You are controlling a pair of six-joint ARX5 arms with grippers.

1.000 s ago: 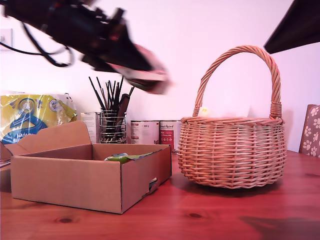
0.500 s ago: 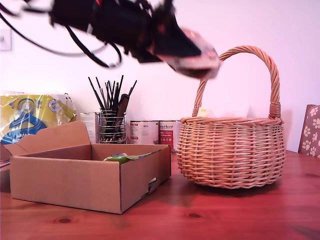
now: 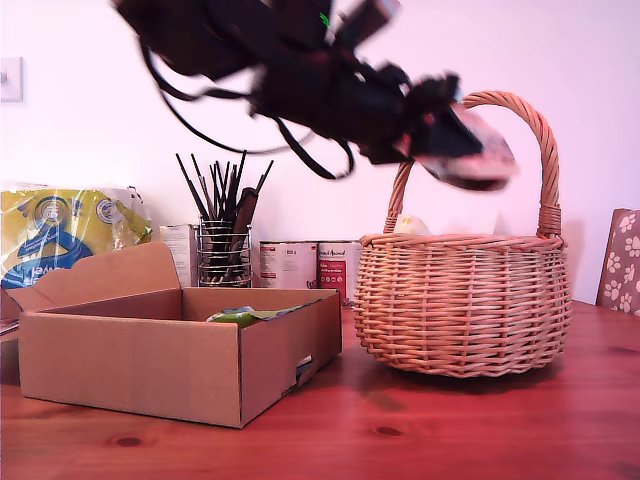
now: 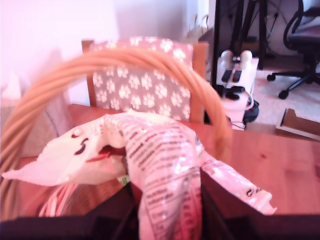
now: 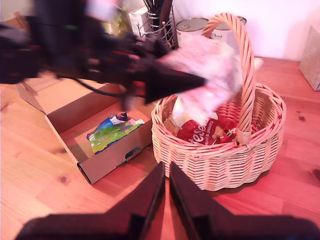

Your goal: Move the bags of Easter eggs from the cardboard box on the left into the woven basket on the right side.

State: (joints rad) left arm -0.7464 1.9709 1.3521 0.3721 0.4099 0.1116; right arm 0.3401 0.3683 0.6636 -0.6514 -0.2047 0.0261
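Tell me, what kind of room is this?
Probably a home workroom or office: a wooden table, an office chair on the floor behind, and a paw-print chair by the table.

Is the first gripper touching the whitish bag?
Touching. In the first wrist view, my first gripper has its dark fingers pressed against both sides of the whitish printed bag.

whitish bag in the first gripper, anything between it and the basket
Only the basket's arched handle: my first gripper holds the whitish bag right beside it, above the woven basket. Nothing else visible blocks the drop.
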